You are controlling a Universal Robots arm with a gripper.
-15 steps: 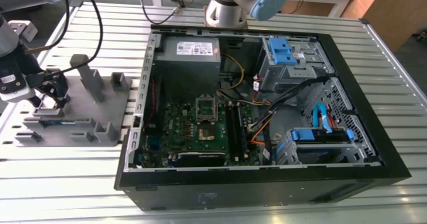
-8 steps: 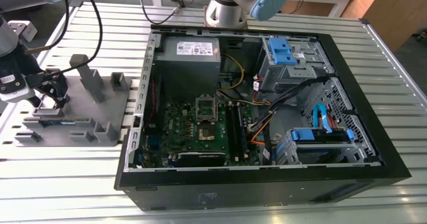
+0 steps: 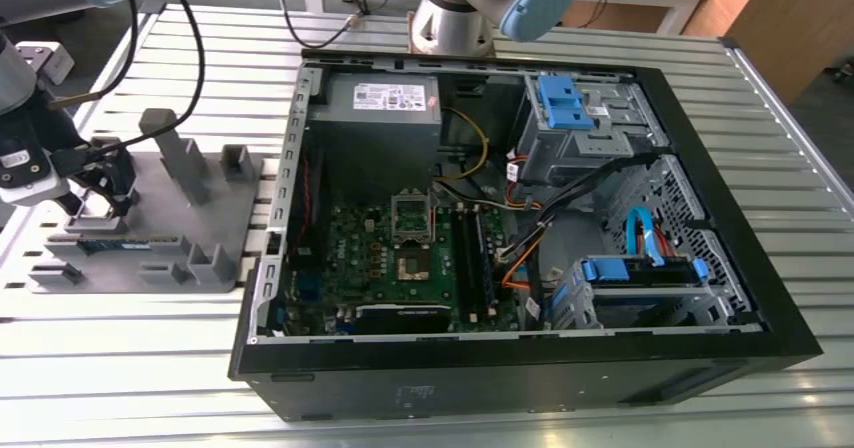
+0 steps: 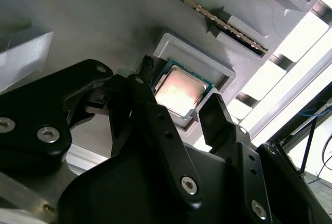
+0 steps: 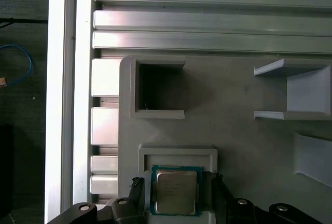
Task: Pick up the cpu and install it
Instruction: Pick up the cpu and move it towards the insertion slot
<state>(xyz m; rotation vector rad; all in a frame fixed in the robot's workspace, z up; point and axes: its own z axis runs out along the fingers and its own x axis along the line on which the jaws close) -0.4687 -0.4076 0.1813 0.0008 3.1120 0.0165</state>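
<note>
Spotter: Slatted aluminium tabletop [image 3: 801,218] under everything. In the exterior view an open black computer case [image 3: 534,373] takes the centre and right of the frame. A grey holder tray [image 3: 200,218] sits at the exterior view's left, mid-height, just beside the case.

Logger: Contents of the case?

Spotter: Green motherboard [image 3: 400,288] on its floor, with a dark square socket [image 3: 415,264] near the board's middle. Grey power supply [image 3: 387,98] toward the upper edge. Drive cages [image 3: 577,103] with blue tabs along the exterior view's right side.

Logger: And the tray?

Spotter: Several pockets. The cpu [image 4: 180,90] lies flat in a shallow square one, silvery top up, inside the pocket's raised rim. A long memory stick [image 4: 207,14] sits in a slot holder near that pocket. The first wrist view adds a deeper square pocket [image 5: 158,89], dark inside, close to the chip's pocket.

Logger: Gripper?

Spotter: Gripper [image 3: 104,200] hangs low over the tray. Fingers [image 4: 218,120] are spread, one on each side of the cpu, not closed on it. A sliver of gap shows on both sides in the first wrist view.

Logger: What does each view add?

Spotter: The exterior view gives the layout, with the arm's base [image 3: 461,13] at upper centre. Both wrist views give the chip, the pocket rim and the fingertips up close.
</note>
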